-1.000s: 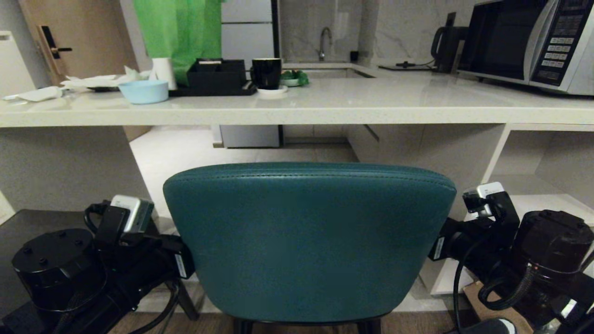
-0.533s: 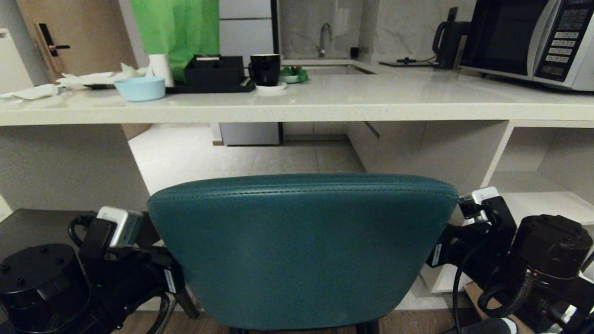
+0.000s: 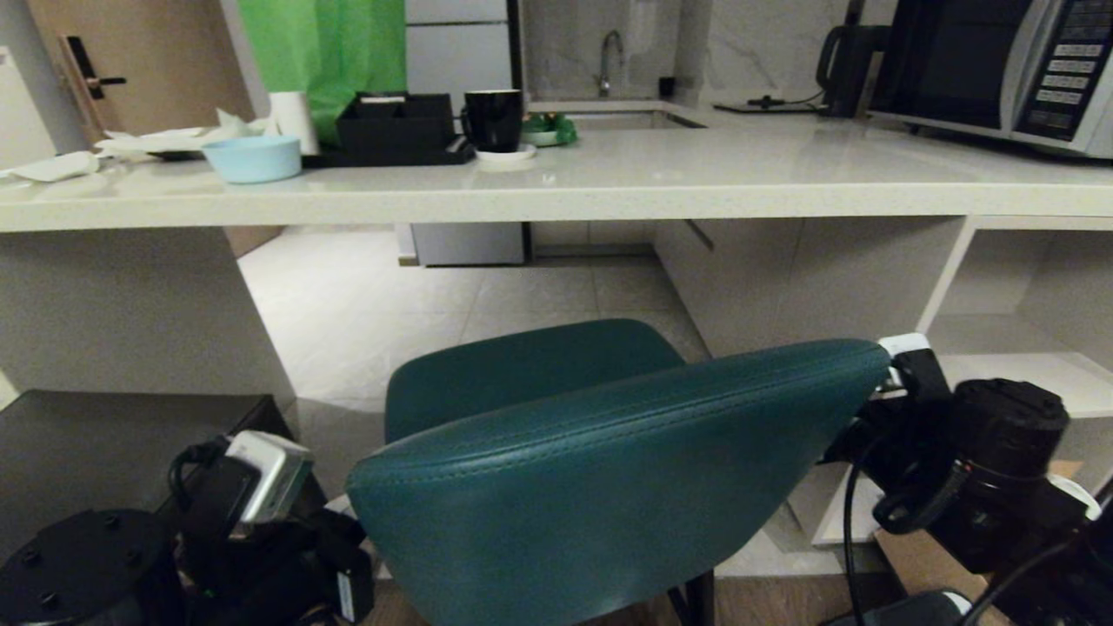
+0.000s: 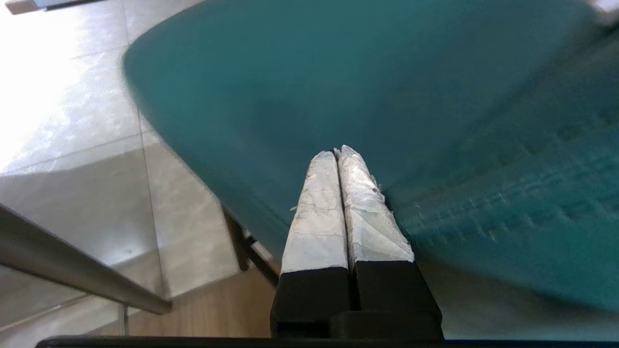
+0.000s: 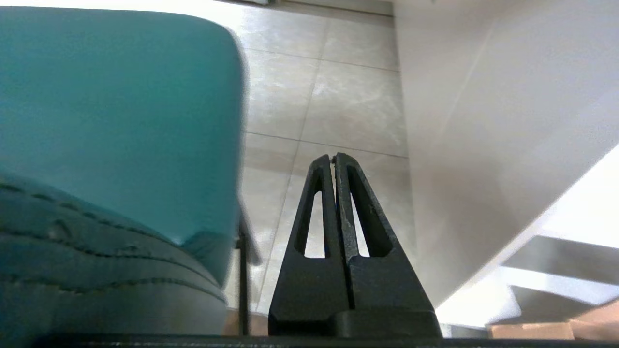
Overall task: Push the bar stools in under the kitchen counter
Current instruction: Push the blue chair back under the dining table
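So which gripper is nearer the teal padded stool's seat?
Left. The left gripper, shut, sits by the seat; the right gripper, shut, is clear beside it.

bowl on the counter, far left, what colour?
Light blue. The bowl shows best in the head view, on the kitchen counter.
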{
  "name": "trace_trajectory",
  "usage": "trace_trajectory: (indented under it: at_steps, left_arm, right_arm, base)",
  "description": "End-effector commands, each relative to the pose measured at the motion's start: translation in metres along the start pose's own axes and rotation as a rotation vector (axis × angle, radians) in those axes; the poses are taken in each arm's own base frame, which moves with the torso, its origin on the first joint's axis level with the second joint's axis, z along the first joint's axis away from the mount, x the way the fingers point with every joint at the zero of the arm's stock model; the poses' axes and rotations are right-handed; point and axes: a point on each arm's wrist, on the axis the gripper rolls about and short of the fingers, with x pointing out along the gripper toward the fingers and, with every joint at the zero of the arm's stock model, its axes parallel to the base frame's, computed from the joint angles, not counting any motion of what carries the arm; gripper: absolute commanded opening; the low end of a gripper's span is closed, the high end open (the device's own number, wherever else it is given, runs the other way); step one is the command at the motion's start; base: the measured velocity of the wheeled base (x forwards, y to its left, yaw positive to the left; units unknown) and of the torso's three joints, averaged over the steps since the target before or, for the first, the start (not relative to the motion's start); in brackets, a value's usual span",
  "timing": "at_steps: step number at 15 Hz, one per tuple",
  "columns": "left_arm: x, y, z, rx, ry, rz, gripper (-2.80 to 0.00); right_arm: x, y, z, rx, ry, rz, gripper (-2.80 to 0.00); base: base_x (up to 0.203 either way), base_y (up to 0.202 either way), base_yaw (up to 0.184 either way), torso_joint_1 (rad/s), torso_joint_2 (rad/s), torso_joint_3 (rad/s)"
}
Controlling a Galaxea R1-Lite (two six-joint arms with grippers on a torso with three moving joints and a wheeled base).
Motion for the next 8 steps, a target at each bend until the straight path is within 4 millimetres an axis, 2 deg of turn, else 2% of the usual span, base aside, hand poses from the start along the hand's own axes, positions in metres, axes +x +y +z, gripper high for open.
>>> trace_trajectory:
  at_steps: [1, 3, 5, 8]
  left_arm:
    - [0.013, 0.007, 0.002, -0.011, -0.010, 0.058, -2.80]
    - [0.026, 0.017, 0.012, -0.027, -0.048, 0.108, -2.80]
    - [0.033, 0.025, 0.013, -0.027, -0.047, 0.149, -2.80]
    - [0.040, 0.034, 0.014, -0.033, -0.047, 0.189, -2.80]
  right_arm:
    - [-0.019, 0.044, -0.003, -0.017, 0.005, 0.180, -2.80]
    - [-0.031, 0.041, -0.011, -0.022, 0.024, 0.185, -2.80]
    - [-0.039, 0.040, -0.018, -0.030, 0.060, 0.199, -2.80]
    - [-0.045, 0.050, -0.019, -0.039, 0.065, 0.246, -2.80]
  base:
    - [0.000, 0.000, 0.000, 0.000, 0.00, 0.000]
    - [0.000, 0.000, 0.000, 0.000, 0.00, 0.000]
    - [0.000, 0.000, 0.000, 0.000, 0.00, 0.000]
    - [0.000, 0.000, 0.000, 0.000, 0.00, 0.000]
